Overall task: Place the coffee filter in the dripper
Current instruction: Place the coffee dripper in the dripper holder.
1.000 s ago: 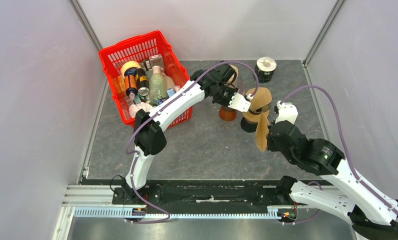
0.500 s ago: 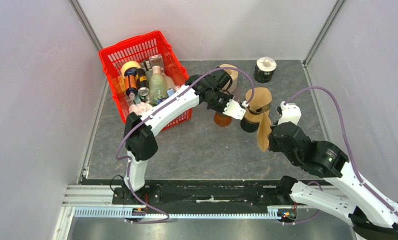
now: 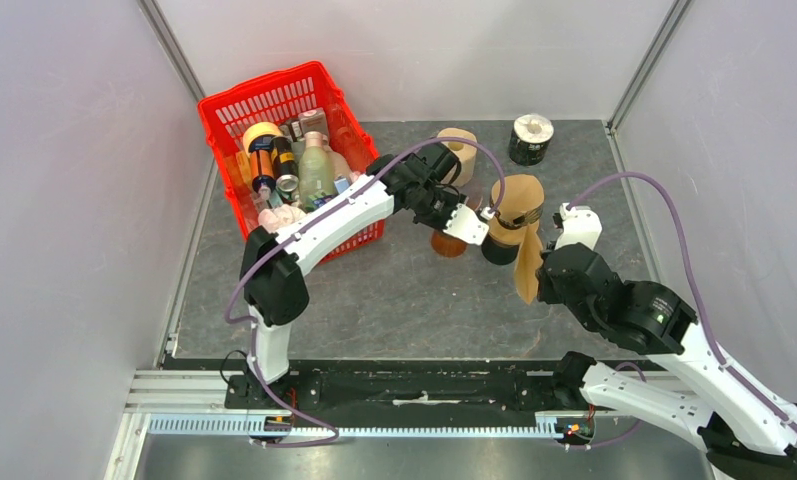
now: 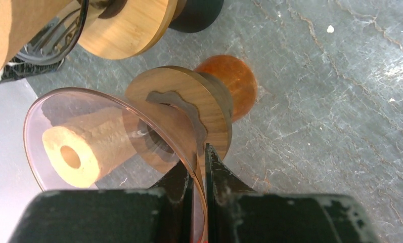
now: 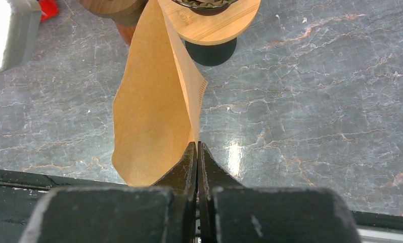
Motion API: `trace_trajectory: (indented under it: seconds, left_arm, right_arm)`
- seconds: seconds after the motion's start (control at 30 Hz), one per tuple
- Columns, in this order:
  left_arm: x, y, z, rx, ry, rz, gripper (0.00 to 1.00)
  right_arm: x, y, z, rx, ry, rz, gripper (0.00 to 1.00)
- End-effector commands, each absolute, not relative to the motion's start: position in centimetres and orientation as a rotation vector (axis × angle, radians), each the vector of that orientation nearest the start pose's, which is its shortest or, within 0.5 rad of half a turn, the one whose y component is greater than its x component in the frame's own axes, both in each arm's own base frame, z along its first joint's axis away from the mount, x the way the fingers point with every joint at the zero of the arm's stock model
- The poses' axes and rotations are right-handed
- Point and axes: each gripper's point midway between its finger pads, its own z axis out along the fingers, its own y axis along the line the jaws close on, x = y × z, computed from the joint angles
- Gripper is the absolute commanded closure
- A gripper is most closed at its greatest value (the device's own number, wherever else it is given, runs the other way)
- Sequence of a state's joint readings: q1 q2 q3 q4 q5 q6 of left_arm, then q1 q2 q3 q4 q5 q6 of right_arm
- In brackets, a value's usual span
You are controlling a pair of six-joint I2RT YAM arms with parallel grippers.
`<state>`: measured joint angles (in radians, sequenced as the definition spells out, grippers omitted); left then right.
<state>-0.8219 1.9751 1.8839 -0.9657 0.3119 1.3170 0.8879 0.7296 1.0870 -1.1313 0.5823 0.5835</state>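
One coffee filter [image 5: 156, 106] of plain brown paper is seen, folded flat into a pointed shape with a crimped seam along one side. It is pinched by the right jaws, which are pressed together on its near corner beside the seam, so the rest of the paper stands out beyond the fingertips, above the grey marbled surface [image 5: 315, 101]. The dripper [image 4: 186, 109], a cone of amber-tinted clear glass with a round wooden collar, is gripped at its glass rim by the left jaws, which are set narrow with the thin wall between them. The filter is held to the right of this dripper and nearer to the arm bases, apart from it. A second wooden-collared dripper [image 3: 517, 205] on a black base stands just to the right of this dripper.
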Motion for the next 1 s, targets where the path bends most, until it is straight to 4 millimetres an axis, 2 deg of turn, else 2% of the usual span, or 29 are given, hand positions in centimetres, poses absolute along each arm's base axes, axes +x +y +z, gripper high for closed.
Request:
trace_trajectory:
  seconds: [0.0,0.17,0.33,0.43,0.53,0.73,0.87,0.97]
  left_arm:
    - [20.1,-30.4,6.9,2.656,1.493,-0.799,0.98]
    - [19.2,-28.7,5.5,2.742,1.523,-0.746,0.98]
    - [18.8,-26.6,4.9,2.887,1.512,-0.6,0.98]
    - [17.4,-26.3,5.8,2.948,1.438,-0.702,0.98]
    - [16.9,-26.1,6.5,2.988,1.386,-0.758,0.98]
    - [17.2,-25.6,7.1,3.039,1.367,-0.735,0.98]
    - [18.7,-25.1,6.2,3.052,1.414,-0.616,0.98]
    - [18.8,-24.8,6.2,3.058,1.403,-0.653,0.98]
  right_arm:
    - [17.2,8.6,25.2,-0.058,2.181,0.131,1.0]
    - [17.2,8.6,25.3,-0.069,2.18,0.127,1.0]
    - [17.2,8.5,25.4,-0.061,2.174,0.127,1.0]
    - [17.2,8.4,25.4,-0.054,2.172,0.132,1.0]
    - [17.1,8.4,25.5,-0.052,2.169,0.137,1.0]
    - [17.2,8.3,25.8,-0.041,2.16,0.135,1.0]
    - [17.3,8.4,25.8,-0.039,2.162,0.13,1.0]
    - [17.3,8.3,25.8,-0.039,2.159,0.129,1.0]
